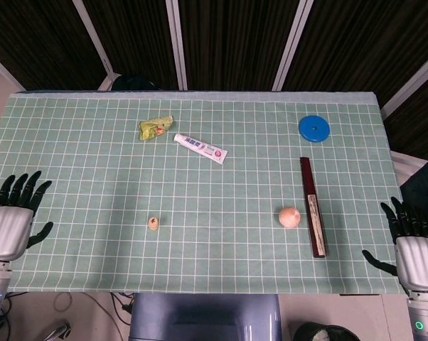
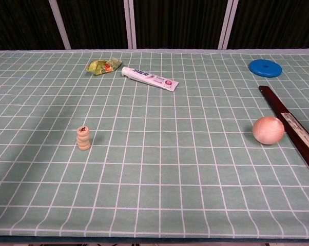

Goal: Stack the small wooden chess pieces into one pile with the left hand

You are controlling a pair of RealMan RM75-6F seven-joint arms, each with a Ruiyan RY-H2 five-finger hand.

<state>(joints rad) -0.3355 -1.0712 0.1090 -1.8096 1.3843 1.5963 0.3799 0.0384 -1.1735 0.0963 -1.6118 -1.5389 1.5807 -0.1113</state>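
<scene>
One green gridded mat [image 2: 195, 169] covers the table.

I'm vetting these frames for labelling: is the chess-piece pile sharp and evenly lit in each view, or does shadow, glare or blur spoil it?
Chest view: pile of chess pieces sharp, its top mark legible, evenly lit, only a soft shadow patch on the mat to its left. Head view: the pile is tiny, its layers unresolved. No glare or motion blur in either.
</scene>
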